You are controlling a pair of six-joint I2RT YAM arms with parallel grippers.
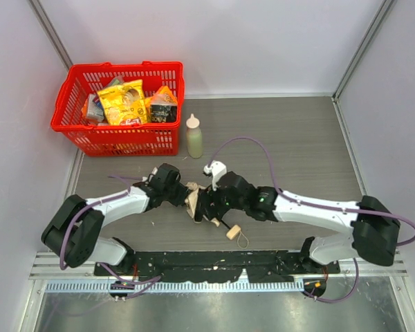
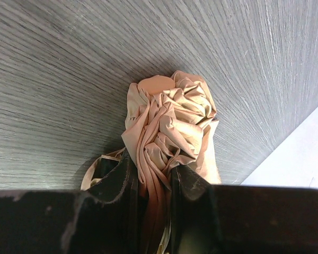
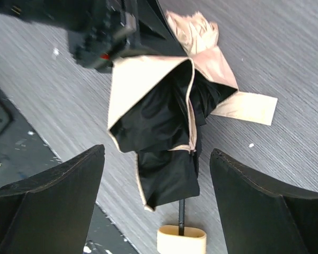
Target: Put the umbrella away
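The umbrella (image 1: pixel 196 201) lies on the grey table between my two arms, its beige fabric bunched, black lining showing in the right wrist view (image 3: pixel 164 132). Its thin black shaft ends in a pale knob handle (image 1: pixel 233 232) with a cord loop toward the near edge; the handle also shows in the right wrist view (image 3: pixel 181 239). My left gripper (image 2: pixel 151 177) is shut on the bunched beige fabric (image 2: pixel 172 114) at the umbrella's top end. My right gripper (image 3: pixel 156 159) is open, its fingers either side of the black folds, above them.
A red basket (image 1: pixel 70 121) full of snack packets stands at the back left. A pale green squeeze bottle (image 1: pixel 194 137) stands just right of it. A loose beige strap (image 3: pixel 249 107) sticks out from the umbrella's folds. White walls enclose the table.
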